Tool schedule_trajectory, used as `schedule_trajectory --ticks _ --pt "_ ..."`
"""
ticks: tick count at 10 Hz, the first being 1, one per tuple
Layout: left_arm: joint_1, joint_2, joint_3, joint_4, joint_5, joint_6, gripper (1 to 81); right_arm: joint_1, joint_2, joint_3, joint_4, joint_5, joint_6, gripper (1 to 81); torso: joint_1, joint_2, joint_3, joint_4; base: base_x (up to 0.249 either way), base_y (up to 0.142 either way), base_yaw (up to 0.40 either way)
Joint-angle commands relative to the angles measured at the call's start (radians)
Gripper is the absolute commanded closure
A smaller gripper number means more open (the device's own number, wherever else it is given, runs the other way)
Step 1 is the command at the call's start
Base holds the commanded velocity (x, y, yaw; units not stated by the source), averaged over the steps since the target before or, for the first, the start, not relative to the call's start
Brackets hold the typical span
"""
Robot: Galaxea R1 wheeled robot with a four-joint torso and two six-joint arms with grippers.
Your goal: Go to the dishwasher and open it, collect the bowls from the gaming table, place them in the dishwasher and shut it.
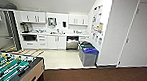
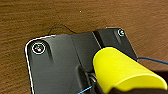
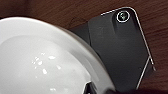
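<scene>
A kitchenette is seen at the far side, past brown carpet (image 1: 99, 78). The dishwasher (image 1: 72, 42) is set under the counter (image 1: 52, 33), its dark interior exposed and its grey door apparently lowered. Bins (image 1: 88, 54) stand just to its right; a foosball table (image 1: 10, 66) occupies the near left. A white bowl (image 3: 45, 60) is seen large at the right wrist, a yellow bowl (image 2: 120, 70) at the left; whether either gripper is closed on its bowl cannot be told. The white bowl is judged glossy, slippery and breakable, the yellow one lighter, perhaps plastic. Both are best taken at the rim.
</scene>
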Motion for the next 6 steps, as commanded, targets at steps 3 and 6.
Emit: schedule_trajectory --ticks 3,6 --pt "-0.053 -0.006 0.001 -0.005 0.028 0.000 81.1 0.052 -0.003 0.005 -0.019 -0.017 -0.004 81.1 0.000 0.000 0.000 0.000 0.151 0.000 0.000" --pt "-0.053 -0.007 0.001 -0.005 0.028 0.000 81.1 0.052 -0.002 0.001 -0.019 -0.017 -0.006 81.1 0.000 0.000 0.000 0.000 0.151 0.000 0.000"
